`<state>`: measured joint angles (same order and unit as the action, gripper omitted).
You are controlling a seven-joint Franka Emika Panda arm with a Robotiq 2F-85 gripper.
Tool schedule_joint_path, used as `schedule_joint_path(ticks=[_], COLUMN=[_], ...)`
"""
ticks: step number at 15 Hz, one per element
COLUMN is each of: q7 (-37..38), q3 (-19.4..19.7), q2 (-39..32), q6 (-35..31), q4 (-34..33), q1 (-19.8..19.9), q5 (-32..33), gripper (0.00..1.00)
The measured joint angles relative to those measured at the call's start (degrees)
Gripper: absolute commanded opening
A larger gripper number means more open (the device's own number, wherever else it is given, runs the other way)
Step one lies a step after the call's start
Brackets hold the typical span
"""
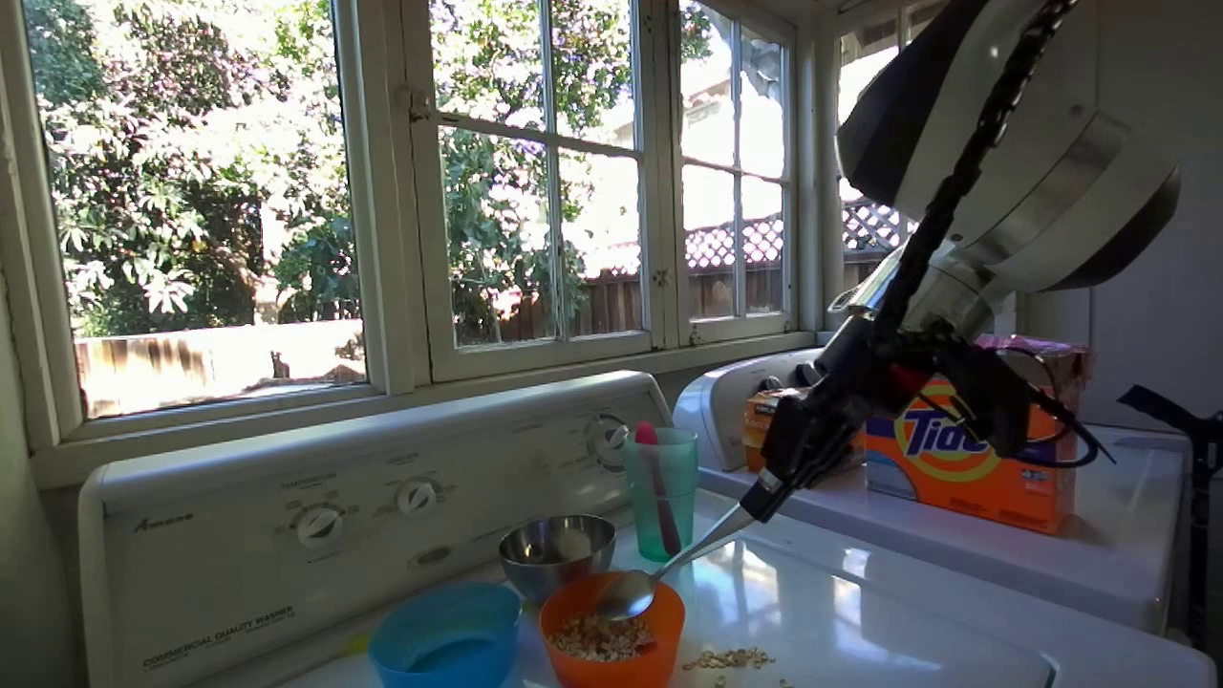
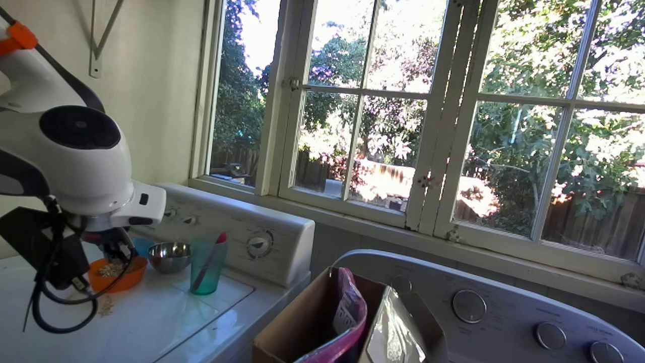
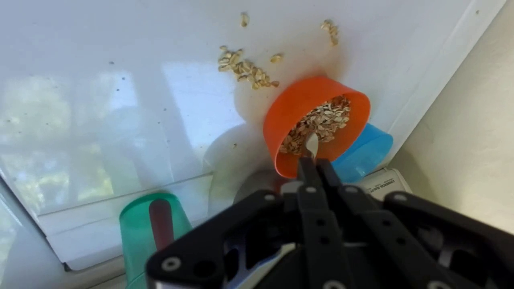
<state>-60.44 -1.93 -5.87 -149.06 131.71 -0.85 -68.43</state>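
My gripper [image 1: 764, 492] is shut on the handle of a metal spoon [image 1: 628, 594]. The spoon slants down, with its head over the mouth of an orange bowl [image 1: 669, 645]. In the wrist view the fingertips [image 3: 315, 162] are close together, and the spoon head [image 3: 312, 143] shows above the oats [image 3: 327, 120] in the orange bowl [image 3: 287, 106]. I cannot tell whether it touches the oats or carries any. A blue bowl [image 1: 449, 631] stands beside the orange one. A metal bowl [image 1: 557, 564] stands behind; the gripper mostly hides it in the wrist view.
A green cup [image 1: 664, 506] with a red-handled utensil [image 1: 647, 436] stands near the bowls. Loose oats [image 3: 249, 72] lie on the white washer top [image 3: 140, 152]. An orange Tide box [image 1: 984, 468] stands on the neighbouring machine. The washer's control panel [image 2: 242, 227] rises behind.
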Motion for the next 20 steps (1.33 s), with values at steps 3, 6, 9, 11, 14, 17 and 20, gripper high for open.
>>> schedule_joint_path(ticks=[3, 6, 9, 11, 14, 17, 20], q7=[-3.54, -6.31, -7.37, -7.32, -4.8, 1.69, 7.36], q3=[-0.81, -1.57, -2.2, -2.41, -2.26, -1.14, 0.31], q2=[-1.55, -3.61, -6.12, -7.8, -9.77, -10.35, -9.88], q6=[-6.97, -12.05, -12.86, -12.75, -11.94, -9.11, -3.28], q4=[-0.65, -2.24, -4.46, -5.9, -7.29, -7.36, -7.43], q1=[-1.01, -1.85, -2.49, -2.8, -2.87, -2.84, -2.3], q5=[0.04, 0.03, 0.04, 0.18, 1.36, 4.67, 6.77], gripper=[0.01, 0.01, 0.01, 0.01, 0.01, 0.01, 0.01])
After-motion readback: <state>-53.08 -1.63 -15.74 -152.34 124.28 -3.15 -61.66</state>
